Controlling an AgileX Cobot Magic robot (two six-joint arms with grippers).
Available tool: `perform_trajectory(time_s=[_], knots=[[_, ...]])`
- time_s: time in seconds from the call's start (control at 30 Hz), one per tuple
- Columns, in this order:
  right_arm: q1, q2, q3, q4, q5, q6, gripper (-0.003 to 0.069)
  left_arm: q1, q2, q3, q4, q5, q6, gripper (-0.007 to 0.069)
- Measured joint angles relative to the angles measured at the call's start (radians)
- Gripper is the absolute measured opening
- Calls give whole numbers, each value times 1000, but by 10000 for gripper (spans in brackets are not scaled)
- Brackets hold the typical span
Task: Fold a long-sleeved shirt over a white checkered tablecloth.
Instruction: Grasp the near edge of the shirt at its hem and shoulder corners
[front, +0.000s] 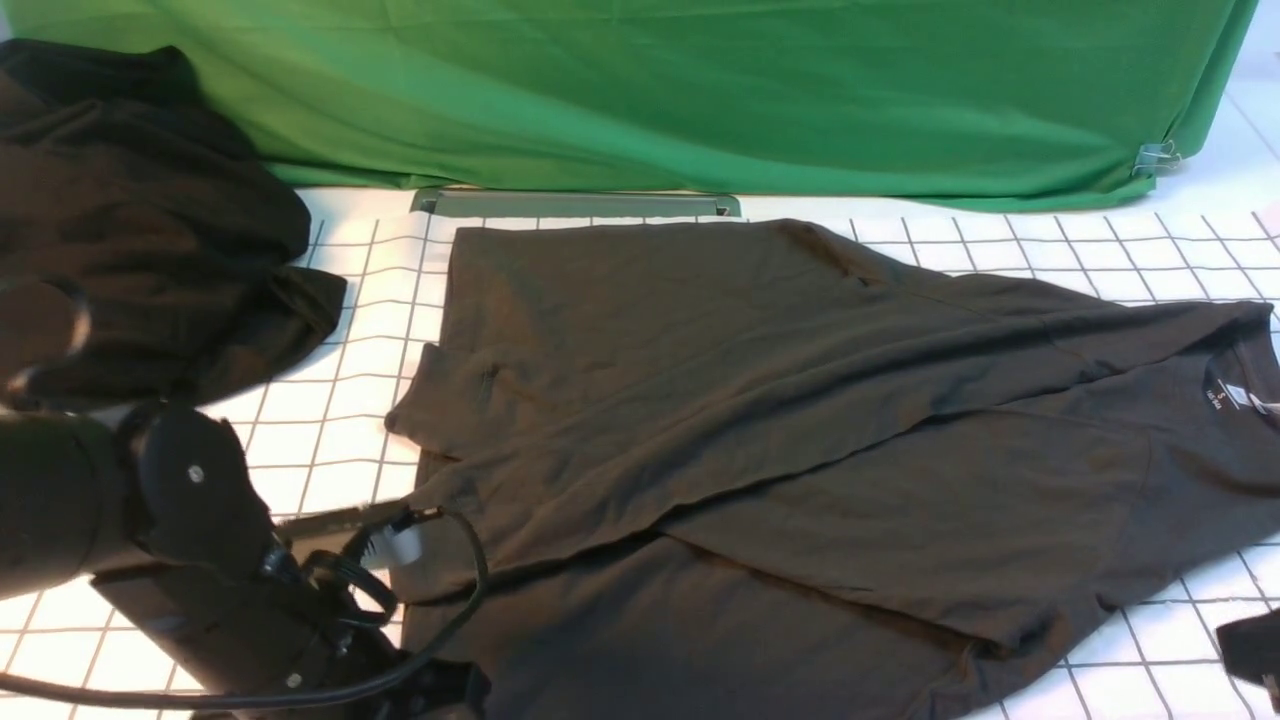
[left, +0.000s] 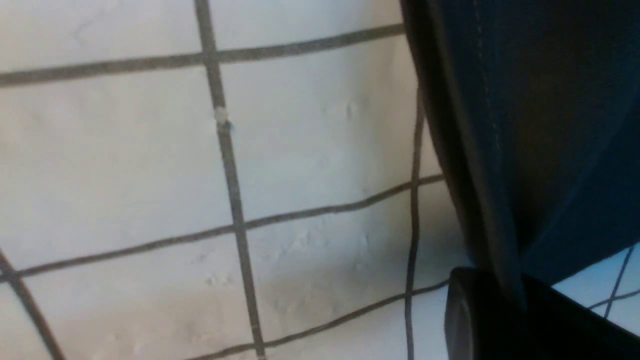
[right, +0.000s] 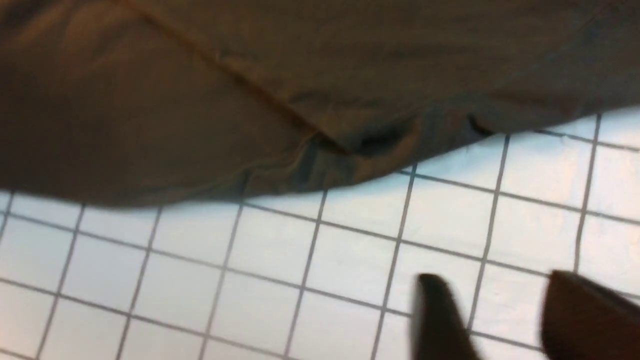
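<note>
Hem of the charcoal jersey long-sleeved shirt (front: 800, 420) sits pinched in the left end effector (left: 505, 310) (the right end effector (right: 495, 285) gapes wide, empty, beside that shirt).

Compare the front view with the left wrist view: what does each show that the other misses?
Only the front view shows most of the dark charcoal-grey long-sleeved shirt, its white neck label, the black shapeless heap of cloth and the green fabric backdrop. Only the left wrist view shows the left gripper apparently pinching the shirt's stitched edge. Both show the shirt and the white checkered tablecloth.
</note>
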Motion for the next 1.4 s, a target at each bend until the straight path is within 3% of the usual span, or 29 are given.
perform_trajectory(time_s=[0.1,0.17,0.3,0.33,0.43,0.6,0.77,1.03,1.17,1.23,1.4], knots=[[83,22,0,1,-25,-39,477,0,-50,-13,20,19,-1,20],[134,49,0,1,-40,-51,502,0,-66,-15,22,24,-1,20],[263,132,0,-25,-63,-64,517,0,-76,-15,22,29,-1,20],[333,199,-1,-59,-73,-61,518,0,-76,-15,21,30,-1,20],[403,285,-4,-119,-76,-51,519,0,-76,-15,21,30,-1,20],[545,523,-80,-351,-74,73,519,0,-76,-15,21,30,-1,20],[593,651,-172,-526,-78,142,519,0,-76,-15,21,30,-1,20],[599,781,-201,-602,-115,147,519,0,-76,-15,35,14,-1,20],[599,810,-201,-633,-140,148,491,0,-76,-15,41,11,-1,20],[599,813,-201,-637,-144,148,444,0,-76,-15,43,11,3,20],[599,820,-202,-645,-150,148,256,0,-76,-15,46,11,22,20]])
